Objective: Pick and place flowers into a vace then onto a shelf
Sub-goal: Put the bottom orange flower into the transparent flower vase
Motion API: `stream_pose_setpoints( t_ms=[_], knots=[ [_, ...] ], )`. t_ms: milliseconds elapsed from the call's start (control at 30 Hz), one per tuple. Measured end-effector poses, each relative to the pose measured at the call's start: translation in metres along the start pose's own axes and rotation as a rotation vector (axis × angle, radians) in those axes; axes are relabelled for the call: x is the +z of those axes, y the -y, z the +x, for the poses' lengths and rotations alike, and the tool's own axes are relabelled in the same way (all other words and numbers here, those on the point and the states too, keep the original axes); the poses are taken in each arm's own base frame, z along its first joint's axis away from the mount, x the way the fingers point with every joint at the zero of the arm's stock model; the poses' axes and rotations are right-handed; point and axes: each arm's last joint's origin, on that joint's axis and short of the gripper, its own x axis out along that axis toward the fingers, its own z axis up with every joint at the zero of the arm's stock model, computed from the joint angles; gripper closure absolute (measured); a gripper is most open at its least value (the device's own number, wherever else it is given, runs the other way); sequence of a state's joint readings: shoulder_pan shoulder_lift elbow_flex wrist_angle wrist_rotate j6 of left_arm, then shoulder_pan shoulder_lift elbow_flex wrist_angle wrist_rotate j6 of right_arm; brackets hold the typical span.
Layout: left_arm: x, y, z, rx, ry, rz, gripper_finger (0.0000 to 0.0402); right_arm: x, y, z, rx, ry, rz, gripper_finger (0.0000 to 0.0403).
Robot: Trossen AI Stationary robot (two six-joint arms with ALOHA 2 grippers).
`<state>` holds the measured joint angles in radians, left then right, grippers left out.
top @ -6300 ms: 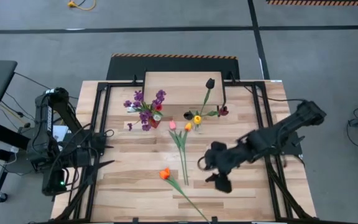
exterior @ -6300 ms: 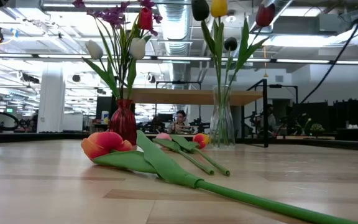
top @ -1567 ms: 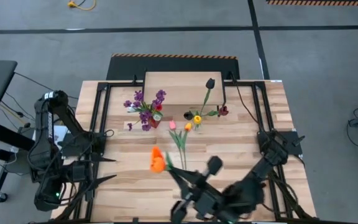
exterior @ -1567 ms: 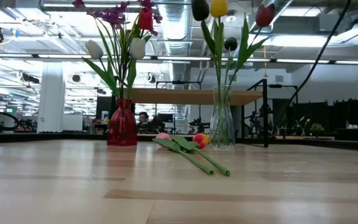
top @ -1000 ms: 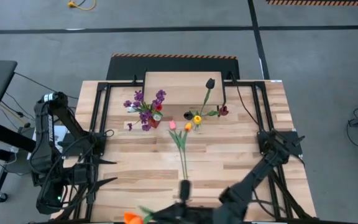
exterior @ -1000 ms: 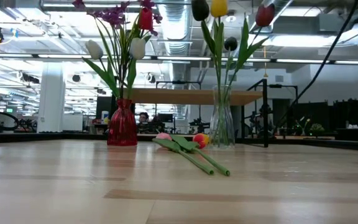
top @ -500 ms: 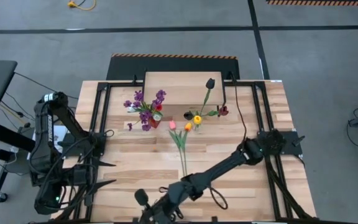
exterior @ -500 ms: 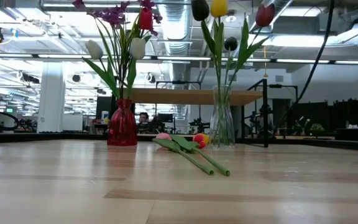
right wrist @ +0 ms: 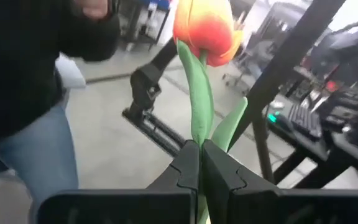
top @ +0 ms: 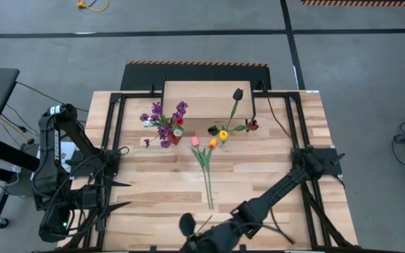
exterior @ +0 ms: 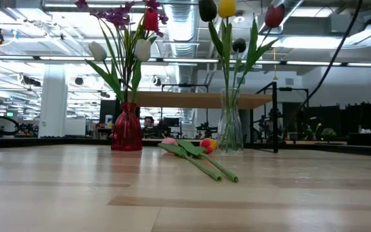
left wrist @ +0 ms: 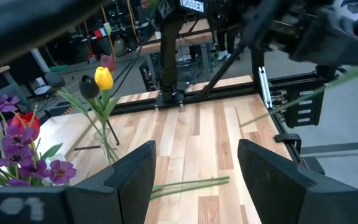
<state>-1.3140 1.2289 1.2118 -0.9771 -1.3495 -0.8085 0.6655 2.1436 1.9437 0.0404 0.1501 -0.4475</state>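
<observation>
My right gripper is shut on an orange tulip, out over the table's near edge. My left gripper waits open at the table's left side. A red vase with purple sprigs and a clear vase with yellow and dark tulips stand on the table in front of the shelf. Two more tulips lie flat on the planks, heads toward the vases. The left wrist view shows the clear vase and the lying stems. My right gripper pinches the orange tulip's green stem between its two shut fingers, some way below the head. The head and a leaf stand out past the fingertips. The flower is lifted clear of the table.
Black frame rails run along the table's sides and around the shelf. A person in a dark top and jeans stands beyond the near edge. Bare planks lie between the vases and the near edge.
My right arm has swung along the table's near edge with the tulip and its wrist has turned. The orange head, which showed at the high view's bottom edge a second ago, is out of that view now. The gripper has stayed shut on the stem.
</observation>
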Motion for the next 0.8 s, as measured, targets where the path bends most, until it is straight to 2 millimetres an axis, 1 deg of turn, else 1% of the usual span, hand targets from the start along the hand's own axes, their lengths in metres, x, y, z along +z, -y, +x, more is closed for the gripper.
stream_pose_setpoints(
  t_ms=[100,200,333,400,500,600,667,800],
  knots=[
    [0.000,0.000,0.000,0.001,0.001,0.000,0.0182,-0.012,-0.006,-0.025,-0.020,0.046,0.005,0.0403],
    [0.000,0.000,0.000,0.001,0.001,-0.001,0.0182,-0.030,-0.004,-0.059,-0.072,0.139,0.026,0.0403],
    [0.000,0.000,0.000,0.003,0.003,-0.010,0.0182,-0.051,0.000,-0.119,-0.132,0.212,0.024,0.0403],
    [0.000,0.000,0.000,0.012,0.012,-0.012,0.0182,-0.059,-0.003,-0.147,-0.152,0.261,0.007,0.0403],
    [0.001,-0.002,0.003,0.041,0.026,-0.009,0.0182,-0.071,-0.007,-0.183,-0.225,0.299,-0.023,0.0403],
    [0.002,-0.004,0.006,0.081,0.048,-0.011,0.0182,-0.082,-0.005,-0.209,-0.321,0.351,-0.055,0.0403],
    [0.003,-0.005,0.008,0.109,0.065,-0.005,0.0182,-0.089,-0.005,-0.222,-0.371,0.374,-0.090,0.0403],
    [0.003,-0.009,0.013,0.165,0.080,0.049,0.0182,-0.095,-0.003,-0.240,-0.515,0.388,-0.146,0.0403]
  ],
)
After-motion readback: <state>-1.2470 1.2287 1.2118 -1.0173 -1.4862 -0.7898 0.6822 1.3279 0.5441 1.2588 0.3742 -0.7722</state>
